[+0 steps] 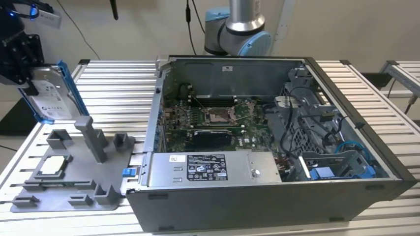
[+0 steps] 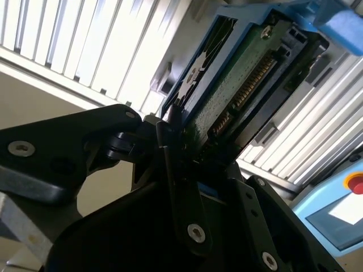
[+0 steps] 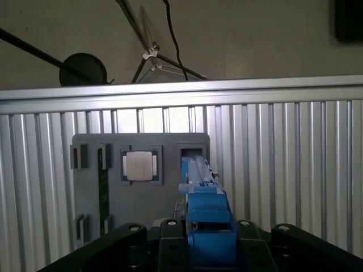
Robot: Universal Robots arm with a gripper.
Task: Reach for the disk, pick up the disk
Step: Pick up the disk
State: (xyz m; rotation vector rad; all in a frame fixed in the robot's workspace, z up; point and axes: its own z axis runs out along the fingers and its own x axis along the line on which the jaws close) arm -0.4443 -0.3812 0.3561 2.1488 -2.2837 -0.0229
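The disk (image 1: 51, 96), a silver-grey drive with a white label and a blue frame, hangs on edge in the air at the exterior view's left, above the grey fixture tray (image 1: 66, 172). My gripper (image 1: 26, 73) is shut on it from above. In the second wrist view the disk's green circuit side (image 2: 238, 90) and blue frame sit between the black fingers (image 2: 176, 170). In the first wrist view the blue frame (image 3: 204, 209) juts out from between the fingers, over the tray (image 3: 113, 175).
An open computer case (image 1: 262, 142) fills the middle and right of the slatted table (image 1: 111, 83). The tray has upright posts (image 1: 92, 137) and a small square chip (image 1: 52, 166), also seen as the chip (image 3: 140, 165). A blue bracket (image 1: 341, 169) lies inside the case.
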